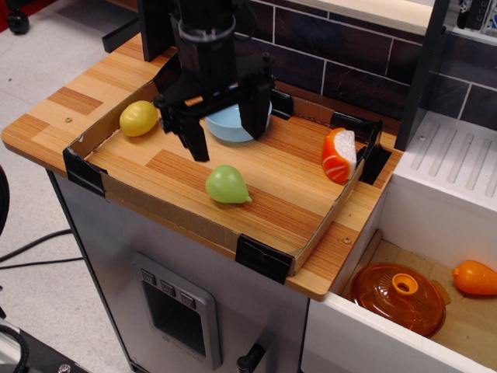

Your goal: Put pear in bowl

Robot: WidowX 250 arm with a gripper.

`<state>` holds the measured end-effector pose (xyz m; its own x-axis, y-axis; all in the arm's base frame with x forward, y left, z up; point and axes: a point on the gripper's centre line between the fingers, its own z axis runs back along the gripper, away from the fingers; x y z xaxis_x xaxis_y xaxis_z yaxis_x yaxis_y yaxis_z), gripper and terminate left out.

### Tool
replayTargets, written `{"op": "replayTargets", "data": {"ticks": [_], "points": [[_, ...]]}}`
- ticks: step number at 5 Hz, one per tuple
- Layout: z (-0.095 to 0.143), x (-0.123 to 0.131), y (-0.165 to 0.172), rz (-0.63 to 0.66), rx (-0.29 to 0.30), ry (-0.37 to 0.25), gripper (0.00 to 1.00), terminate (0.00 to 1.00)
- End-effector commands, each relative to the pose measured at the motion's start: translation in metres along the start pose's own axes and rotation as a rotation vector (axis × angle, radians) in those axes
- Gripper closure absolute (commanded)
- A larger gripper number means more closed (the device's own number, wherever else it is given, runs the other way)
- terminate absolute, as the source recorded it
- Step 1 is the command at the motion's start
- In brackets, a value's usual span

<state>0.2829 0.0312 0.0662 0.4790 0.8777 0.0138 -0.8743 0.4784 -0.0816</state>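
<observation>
The light-green pear [227,185] lies on its side on the wooden tray floor [272,183], near the front edge, tip pointing right. The light-blue bowl [225,123] stands behind it at the back of the tray, mostly hidden by my arm. My black gripper [225,130] hangs above the tray between bowl and pear, just behind and above the pear. Its two fingers are spread wide apart and hold nothing.
A yellow lemon-shaped fruit [138,118] lies at the tray's left. An orange-and-white sushi piece [339,155] stands at the right wall. Low cardboard walls with black tape corners [264,259] ring the tray. An orange lidded pot [397,296] and an orange fruit [474,277] lie in the sink at lower right.
</observation>
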Motion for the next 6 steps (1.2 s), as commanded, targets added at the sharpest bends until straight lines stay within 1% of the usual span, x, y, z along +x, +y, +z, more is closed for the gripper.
{"op": "replayTargets", "data": {"ticks": [1,2,3,4,5,6], "points": [[-0.015,0.002,-0.012,0.026,-0.012,-0.042,0.0,0.0],[-0.027,0.005,-0.009,0.031,0.019,-0.057,0.0,0.0],[-0.034,0.006,-0.006,0.023,0.035,-0.061,0.0,0.0],[-0.044,0.006,0.0,0.004,0.069,-0.069,0.0,0.0],[-0.046,0.005,0.004,-0.003,0.063,-0.062,1.0,0.0],[-0.042,0.005,0.006,0.0,0.056,-0.061,1.0,0.0]]}}
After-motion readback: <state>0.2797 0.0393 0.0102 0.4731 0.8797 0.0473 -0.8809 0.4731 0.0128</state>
